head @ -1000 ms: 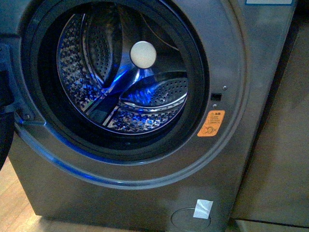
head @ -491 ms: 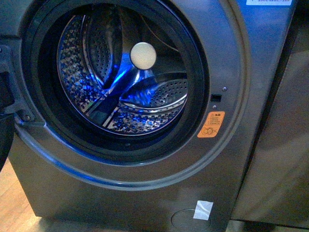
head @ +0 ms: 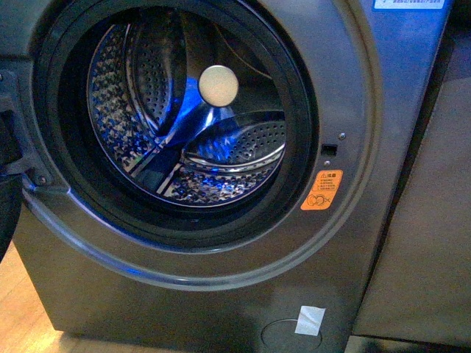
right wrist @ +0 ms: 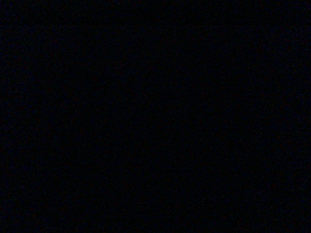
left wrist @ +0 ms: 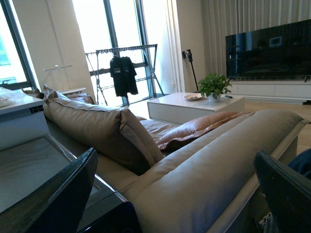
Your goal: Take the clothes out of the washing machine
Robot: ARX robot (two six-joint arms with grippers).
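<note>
The grey washing machine (head: 221,294) fills the front view, its porthole open. The perforated steel drum (head: 250,147) glows with blue light inside the black gasket (head: 298,110). A dark strip slants across the drum's lower left (head: 154,170); I cannot tell whether it is the clothes or a drum paddle. Neither arm shows in the front view. My left gripper (left wrist: 175,204) is open, with nothing between its black fingers (left wrist: 58,194), and faces a living room. The right wrist view is dark.
An orange warning sticker (head: 321,190) and a white label (head: 309,320) mark the machine's front. A grey cabinet (head: 427,220) stands on its right. The dark door edge (head: 7,147) shows at far left above wooden floor (head: 18,316). A beige sofa (left wrist: 194,165) lies just past the left gripper.
The front view has shifted very slightly; nothing in the drum has moved.
</note>
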